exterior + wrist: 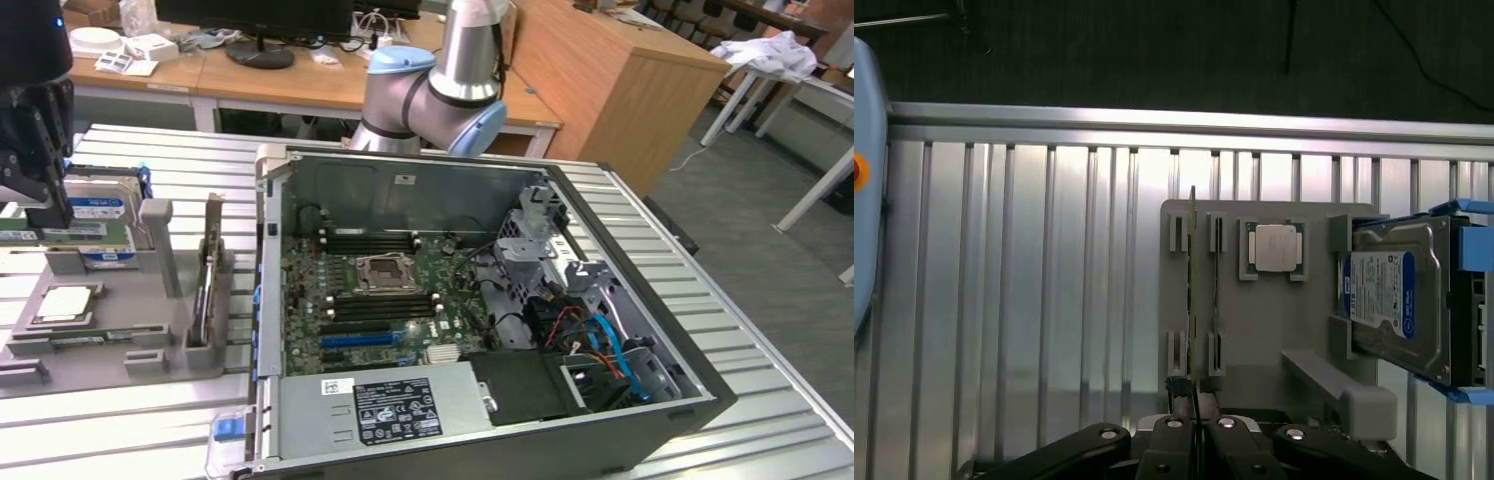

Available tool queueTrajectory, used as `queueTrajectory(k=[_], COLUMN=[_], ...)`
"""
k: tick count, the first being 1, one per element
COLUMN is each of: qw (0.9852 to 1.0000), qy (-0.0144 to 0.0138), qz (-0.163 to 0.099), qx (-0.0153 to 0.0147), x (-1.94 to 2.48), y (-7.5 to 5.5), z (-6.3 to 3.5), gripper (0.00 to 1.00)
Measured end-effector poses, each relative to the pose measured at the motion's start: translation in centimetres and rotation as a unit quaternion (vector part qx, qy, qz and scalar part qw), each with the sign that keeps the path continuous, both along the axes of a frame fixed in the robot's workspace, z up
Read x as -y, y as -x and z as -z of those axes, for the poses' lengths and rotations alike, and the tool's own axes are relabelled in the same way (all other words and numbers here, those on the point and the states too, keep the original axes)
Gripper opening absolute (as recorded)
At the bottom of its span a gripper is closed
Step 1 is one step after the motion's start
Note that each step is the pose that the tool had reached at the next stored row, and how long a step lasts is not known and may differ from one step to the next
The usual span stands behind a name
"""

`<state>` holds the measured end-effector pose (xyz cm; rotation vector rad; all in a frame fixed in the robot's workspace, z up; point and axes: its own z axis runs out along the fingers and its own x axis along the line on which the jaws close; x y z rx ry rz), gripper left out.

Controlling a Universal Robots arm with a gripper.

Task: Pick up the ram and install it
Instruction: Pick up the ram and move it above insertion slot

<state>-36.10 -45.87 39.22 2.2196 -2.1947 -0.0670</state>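
The gripper (51, 222) is hanging at the far left of the exterior frame, over the grey fixture (134, 300) that is sitting on the ribbed metal table (134, 430). Its fingers are pinching shut on the ram (94, 236), the thin green stick that is showing just below them, in front of the hard drive (100, 208).

In the wrist view the ram (1193, 290) is showing edge-on as a thin line. It is running straight out from between the closed fingertips of the gripper (1195, 428) and lining up with the slotted posts of the fixture (1254, 330). The processor (1275, 247) is lying just beside that line, and the hard drive (1394, 290) is lying beyond it. I cannot tell whether the stick's lower edge is sitting in those posts or hanging clear of them.

The open computer case (627, 430) is lying well apart, toward the exterior view's right, with the motherboard (400, 290) facing up inside it. The black memory slots (380, 312) are running roughly left to right across the frame. To my eye the stick's long axis is lying much the same way, so the sideways gap between the ram and the slots looks like the thing that counts.
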Motion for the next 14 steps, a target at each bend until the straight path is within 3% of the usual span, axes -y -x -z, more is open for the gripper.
queueTrajectory(k=[14], qw=[1.0000], qy=[-0.0001], qz=[0.000], qx=[0.0001], x=[0.00], y=[-1.5], z=[0.01], gripper=[0.12])
